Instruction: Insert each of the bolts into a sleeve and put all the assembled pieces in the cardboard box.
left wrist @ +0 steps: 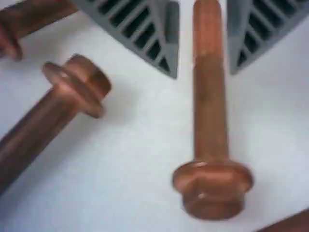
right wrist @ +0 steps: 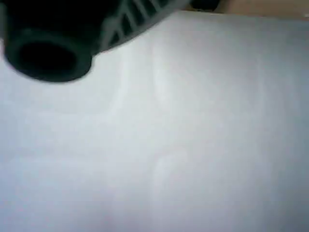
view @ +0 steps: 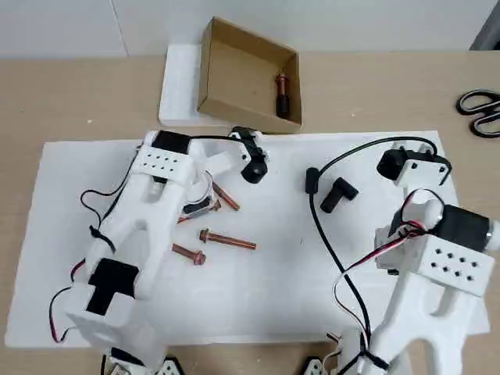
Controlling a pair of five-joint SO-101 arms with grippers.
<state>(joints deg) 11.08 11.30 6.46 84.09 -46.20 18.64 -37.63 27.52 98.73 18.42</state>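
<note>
My left gripper is down on the white mat, open, its grey fingers on either side of a copper bolt's shaft without closing on it. A second bolt lies beside it. Two more bolts lie nearer the front. My right gripper is at the right rear of the mat, shut on a black sleeve held above the mat. Loose black sleeves lie at mid-mat. The cardboard box holds one assembled piece.
Scissors lie at the far right edge of the table. A white foam block sits against the box's left side. A black cable crosses the mat between the arms. The mat's front middle is bare.
</note>
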